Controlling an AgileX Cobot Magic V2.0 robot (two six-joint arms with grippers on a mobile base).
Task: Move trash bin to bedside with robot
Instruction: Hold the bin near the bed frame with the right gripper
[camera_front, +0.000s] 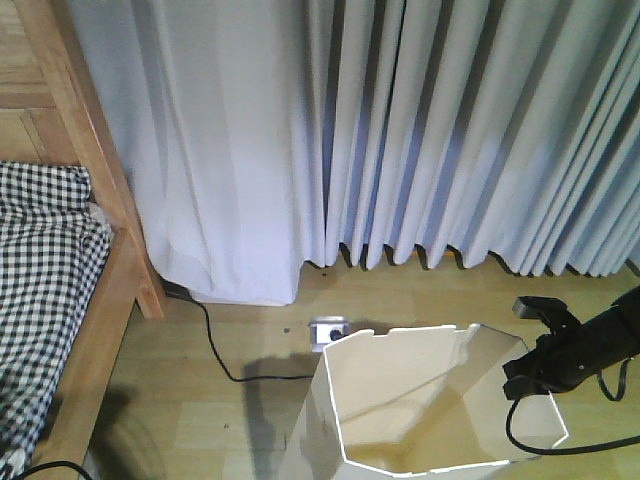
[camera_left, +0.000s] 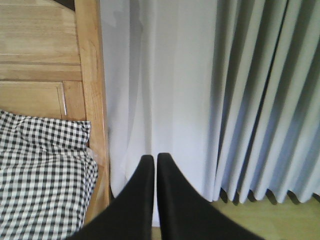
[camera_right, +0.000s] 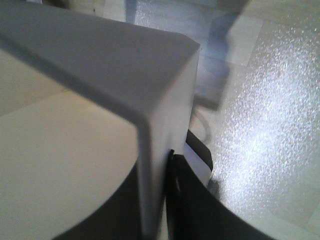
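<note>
Here, right tool (camera_front: 525, 378) pinches the trash bin (camera_front: 400, 400) rim; left tool (camera_left: 151, 164) clenched, empty, facing the bedside (camera_left: 92, 100).

Below the right end effector (camera_front: 528, 385), the trash bin (camera_front: 400, 410) is cropped at its base; its gripped wall blurs close-up.

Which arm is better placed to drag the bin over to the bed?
The right: the right gripper pinches the wall of the bin. The left gripper is shut on nothing, facing the curtain.
</note>
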